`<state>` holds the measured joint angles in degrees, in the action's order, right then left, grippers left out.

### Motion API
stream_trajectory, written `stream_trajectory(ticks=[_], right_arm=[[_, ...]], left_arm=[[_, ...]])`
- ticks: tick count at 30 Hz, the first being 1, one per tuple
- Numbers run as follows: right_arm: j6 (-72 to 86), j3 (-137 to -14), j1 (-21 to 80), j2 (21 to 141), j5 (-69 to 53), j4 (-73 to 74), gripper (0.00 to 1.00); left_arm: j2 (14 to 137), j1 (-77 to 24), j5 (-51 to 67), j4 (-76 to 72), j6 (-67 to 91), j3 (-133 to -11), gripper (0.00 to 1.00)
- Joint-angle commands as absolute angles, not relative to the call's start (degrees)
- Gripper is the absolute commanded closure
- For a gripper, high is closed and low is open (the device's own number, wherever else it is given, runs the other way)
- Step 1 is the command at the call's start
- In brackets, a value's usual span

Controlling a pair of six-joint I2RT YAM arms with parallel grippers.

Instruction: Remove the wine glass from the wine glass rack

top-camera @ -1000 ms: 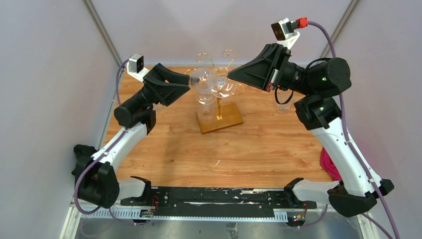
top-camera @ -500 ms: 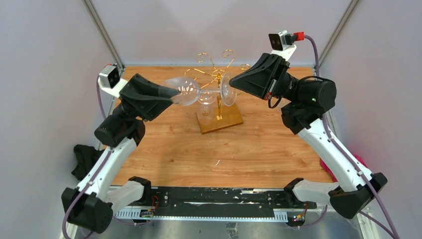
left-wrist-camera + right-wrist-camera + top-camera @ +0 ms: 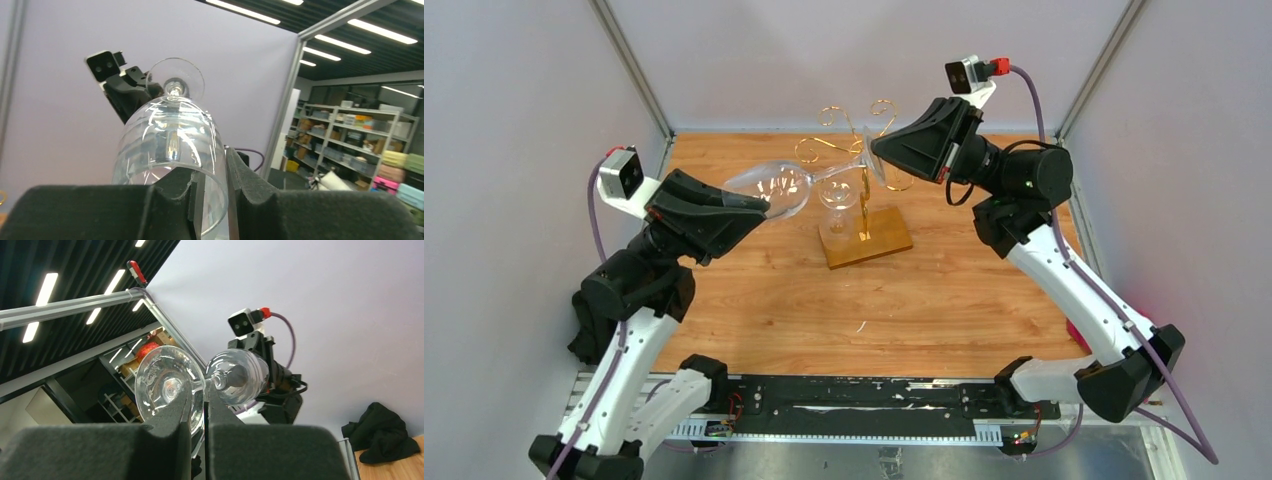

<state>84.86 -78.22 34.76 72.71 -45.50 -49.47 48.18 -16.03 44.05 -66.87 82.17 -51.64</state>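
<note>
The wine glass is held sideways beside the top of the rack (seemingly unhooked already), bowl gripped by the left jaws, foot clenched by the right jaws; carrying it clear is left.

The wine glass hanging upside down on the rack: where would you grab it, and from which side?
Probably its bowl, from the left: the hanging wine glass sits foot-up beside the wine glass rack pole, which blocks the right, and the round bowl is its widest exposed part.

left hand: raised, apparently gripping | right hand: raised high, pinched tight
</note>
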Motion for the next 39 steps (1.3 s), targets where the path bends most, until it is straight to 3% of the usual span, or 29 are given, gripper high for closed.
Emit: stream_trajectory(ticks=[1,2,4,10,13,18,24,27,33,39], right_arm=[[79.3,-78.6,36.1,73.9,-50.3,-42.9,1.00],[78.6,-78.9,36.1,73.6,-50.2,-41.9,1.00],[74.8,-79.6,36.1,72.0,-49.6,-37.4,0.87],[63.2,-81.7,35.9,67.0,-45.0,-23.5,0.27],[58.9,-82.2,35.1,64.7,-42.2,-17.4,0.14],[53.2,-81.9,30.1,60.0,-37.9,-5.3,0.11],[42.8,-88.6,22.4,57.1,-32.9,15.2,0.11],[39.9,-90.6,20.8,57.2,-31.2,20.3,0.10],[37.8,-90.6,19.0,58.5,-32.0,24.2,0.10],[37.8,-89.5,16.1,60.4,-35.8,24.9,0.10]], left_arm=[[44.2,-16.7,41.3,-38.9,62.7,-56.0,0.96],[43.2,-16.7,39.4,-32.5,59.8,-57.6,0.98],[41.3,-16.7,35.8,-23.7,53.9,-60.1,1.00],[37.0,-16.7,28.1,-17.9,51.0,-64.0,1.00],[36.3,-16.7,23.1,-9.8,47.6,-67.3,1.00],[40.6,-16.7,7.8,17.8,34.2,-83.8,1.00],[64.0,-16.7,-13.6,57.0,22.0,-119.1,1.00],[72.1,-16.7,-18.7,68.3,19.1,-130.9,1.00],[75.0,-15.7,-27.3,78.4,18.7,-126.2,1.00],[74.0,-13.8,-12.7,76.3,21.5,-109.3,1.00]])
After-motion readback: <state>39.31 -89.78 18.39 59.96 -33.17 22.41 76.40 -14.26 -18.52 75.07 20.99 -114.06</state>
